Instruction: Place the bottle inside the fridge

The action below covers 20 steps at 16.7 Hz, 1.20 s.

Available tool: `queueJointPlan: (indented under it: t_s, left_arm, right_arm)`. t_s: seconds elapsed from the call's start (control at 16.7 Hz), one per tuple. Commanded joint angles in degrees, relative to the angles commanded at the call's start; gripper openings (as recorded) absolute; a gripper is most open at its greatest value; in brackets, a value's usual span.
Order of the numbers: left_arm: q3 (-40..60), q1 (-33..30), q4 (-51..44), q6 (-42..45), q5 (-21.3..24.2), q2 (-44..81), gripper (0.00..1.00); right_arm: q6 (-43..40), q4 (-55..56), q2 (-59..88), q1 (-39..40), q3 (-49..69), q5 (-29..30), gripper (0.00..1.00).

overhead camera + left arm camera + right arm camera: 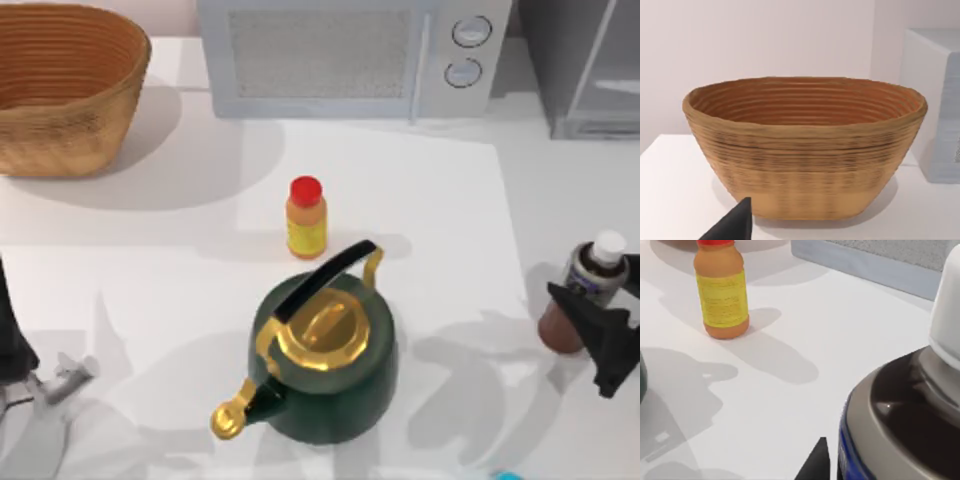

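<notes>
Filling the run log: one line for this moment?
right claw at bottle, table's right | grip unclear | fridge back right | left arm parked front left

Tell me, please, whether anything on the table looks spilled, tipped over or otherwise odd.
Nothing is spilled or damaged. The brown bottle leans at the table's right edge, with the right gripper around it. The orange bottle and green kettle stand upright mid-table, the basket at the far left.
</notes>
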Motion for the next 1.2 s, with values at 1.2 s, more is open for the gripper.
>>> queueJointPlan:
  t_s: [1.2]
  left_arm:
    - [0.0,0.0,0.0,0.0,0.0,0.0,1.00]
  right_arm:
    - [-19.9,-48.8,-21.2,-26.1,11.7,-23.9,0.01]
